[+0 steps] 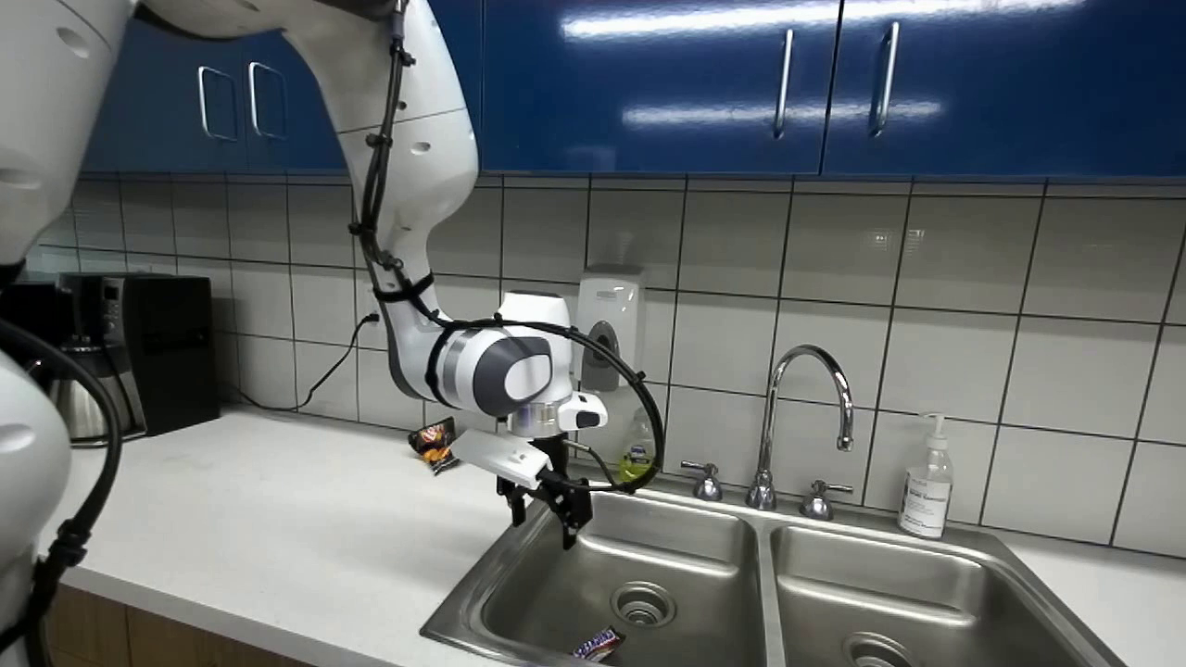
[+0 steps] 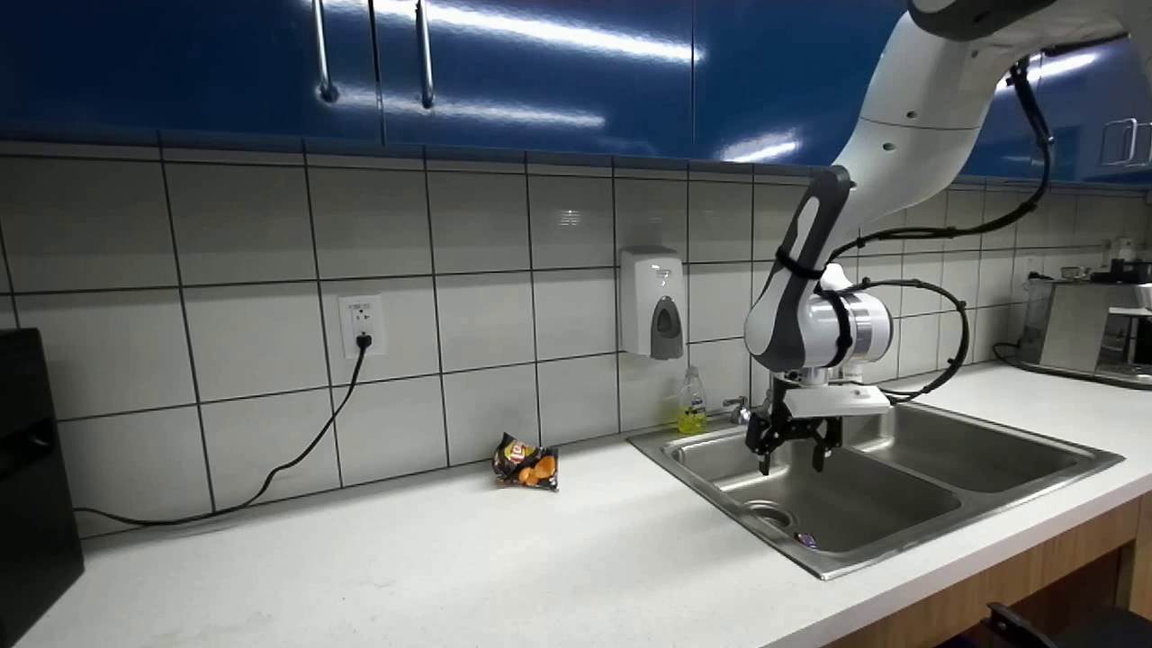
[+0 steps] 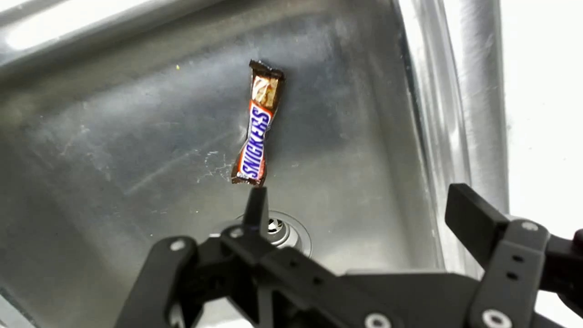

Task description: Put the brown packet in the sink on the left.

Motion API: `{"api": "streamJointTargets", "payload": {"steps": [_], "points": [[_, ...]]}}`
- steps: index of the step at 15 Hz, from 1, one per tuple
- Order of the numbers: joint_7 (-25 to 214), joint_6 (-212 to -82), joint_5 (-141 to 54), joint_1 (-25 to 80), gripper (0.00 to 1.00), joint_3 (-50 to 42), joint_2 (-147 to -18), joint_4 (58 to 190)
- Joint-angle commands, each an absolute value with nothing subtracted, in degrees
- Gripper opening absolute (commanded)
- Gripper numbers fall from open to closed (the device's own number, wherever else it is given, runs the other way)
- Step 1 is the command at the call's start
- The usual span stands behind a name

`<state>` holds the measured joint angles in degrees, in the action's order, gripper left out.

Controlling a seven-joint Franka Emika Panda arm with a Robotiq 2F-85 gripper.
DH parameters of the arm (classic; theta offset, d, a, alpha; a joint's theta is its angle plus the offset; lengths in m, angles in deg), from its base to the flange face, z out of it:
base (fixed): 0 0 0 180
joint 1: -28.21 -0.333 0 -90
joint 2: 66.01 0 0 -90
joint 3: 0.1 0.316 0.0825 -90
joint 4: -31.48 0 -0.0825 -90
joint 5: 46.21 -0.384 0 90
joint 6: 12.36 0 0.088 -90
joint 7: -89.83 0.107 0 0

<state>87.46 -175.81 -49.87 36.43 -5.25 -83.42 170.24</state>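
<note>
Brown pkt (image 3: 257,127) (Snickers print) is already in the L basin (image 1: 713,593), the 9 o'clock one of the two, lying on its floor. Gripper (image 3: 357,198) is wide, nothing btw the fingers (image 3: 473,218), hanging well above the pkt per both exterior views. Wrist view: from gripper ctr, pkt bears approx 10 o'clock. Long axis runs approx 12 to 6, top end leaning a touch twd 1; finger gap runs 9 to 3, so a grasp would go roughly square across it. Drain (image 3: 284,230) sits near its 6 o'clock end, partly hidden. In an exterior view pkt is approx 5 o'clock of gripper; snack bag (image 1: 435,446) on the counter (image 1: 278,519) is at approx 10. My read: placement's done, so next is prob a straight lift twd 12, no regrasp. If regrasp req'd: shift to 10, then down; wrist angle abt OK. Assumes Snickers is the pkt meant, not the snack bag.
</note>
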Motion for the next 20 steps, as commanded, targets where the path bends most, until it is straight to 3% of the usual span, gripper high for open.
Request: {"api": "streamJointTargets", "payload": {"steps": [1, 17, 18, 20], "points": [[88.5, -169.9, -47.1, 34.0, 1.00, -5.9, -74.3, 176.3], [91.9, -152.2, -43.8, 31.2, 1.00, -2.4, -49.5, 188.8], [89.4, -154.9, -45.7, 31.1, 1.00, -3.3, -55.0, 186.2], [89.6, -153.6, -45.6, 31.1, 1.00, -3.0, -52.4, 187.2]]}}
